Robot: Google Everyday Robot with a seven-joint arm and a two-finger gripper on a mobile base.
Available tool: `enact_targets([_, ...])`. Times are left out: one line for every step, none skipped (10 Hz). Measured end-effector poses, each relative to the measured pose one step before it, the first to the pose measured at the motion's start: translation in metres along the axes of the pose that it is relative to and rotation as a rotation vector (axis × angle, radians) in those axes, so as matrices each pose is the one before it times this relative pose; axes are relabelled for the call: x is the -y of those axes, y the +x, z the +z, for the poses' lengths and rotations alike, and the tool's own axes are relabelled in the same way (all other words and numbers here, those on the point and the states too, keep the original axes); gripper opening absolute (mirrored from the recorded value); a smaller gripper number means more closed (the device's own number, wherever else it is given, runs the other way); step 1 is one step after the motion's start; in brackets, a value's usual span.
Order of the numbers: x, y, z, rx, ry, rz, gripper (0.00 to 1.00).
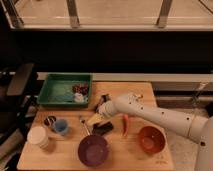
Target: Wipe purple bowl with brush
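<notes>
A wooden surface (60, 155) is seen from above and in front, with one white robot arm (160, 117) reaching in from 3 o'clock. Its gripper (96, 118) hangs low over the middle of the surface. The jaws stand open and hold nothing.

The purple bowl (93, 150) sits at 6 o'clock, close to the front edge, upright and empty. The brush (86, 128) lies on the surface just beyond the bowl's rim at 12 o'clock. It shows as a thin pale handle running from near the gripper's tips towards the bowl. It lies just below the gripper, at about 7 o'clock from it. Whether the fingertips touch it cannot be told.

A short dark block (103, 129) lies just beside the handle at 3 o'clock. A red-orange pepper-like item (125, 125) lies further that way, and a red bowl (151, 139) sits at 4 o'clock on the surface. A green tray (52, 95) is at 10 o'clock. A blue cup (61, 126) and a white cup (37, 136) stand at 8 o'clock.

The step in hand looks like the reach for the brush; wiping has not begun. The next move likely calls for lowering the open jaws around the slim handle, avoiding the block beside it, and closing firmly. The brush must then be lifted and carried the short way to the bowl.
</notes>
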State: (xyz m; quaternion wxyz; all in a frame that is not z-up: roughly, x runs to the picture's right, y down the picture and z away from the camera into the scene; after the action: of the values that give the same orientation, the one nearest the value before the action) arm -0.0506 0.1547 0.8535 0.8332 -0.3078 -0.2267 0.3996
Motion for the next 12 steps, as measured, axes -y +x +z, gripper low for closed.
enact_targets([0.00076, 0.00141, 0.00336, -0.00050, 0.00134, 0.01965, 0.80])
enact_targets([0.00058, 0.00289, 0.00653, -0.00598, -0.00073, 0.02046, 0.80])
enact_targets([0.00009, 0.00201, 0.00543, -0.00756, -0.00138, 0.01059, 0.80])
enact_targets([0.00316, 0.00283, 0.00536, -0.00881, 0.00173, 0.01604, 0.80])
enact_targets([0.00351, 0.00104, 0.00215, -0.00302, 0.00434, 0.01175, 0.80])
enact_targets([0.00083, -0.00085, 0.00224, -0.00161, 0.00215, 0.00307, 0.80])
enact_targets([-0.00096, 0.00079, -0.00007, -0.00375, -0.00217, -0.00169, 0.79])
enact_targets([0.00000, 0.00076, -0.00119, -0.00241, -0.00023, -0.00018, 0.73])
enact_targets([0.00003, 0.00019, -0.00014, -0.00061, -0.00031, 0.00046, 0.64])
enact_targets([0.00041, 0.00015, -0.00031, 0.00013, 0.00055, 0.00071, 0.55])
enact_targets([0.00058, 0.00025, -0.00047, 0.00046, 0.00089, 0.00103, 0.45])
enact_targets([0.00071, 0.00014, -0.00062, 0.00067, 0.00104, 0.00139, 0.33])
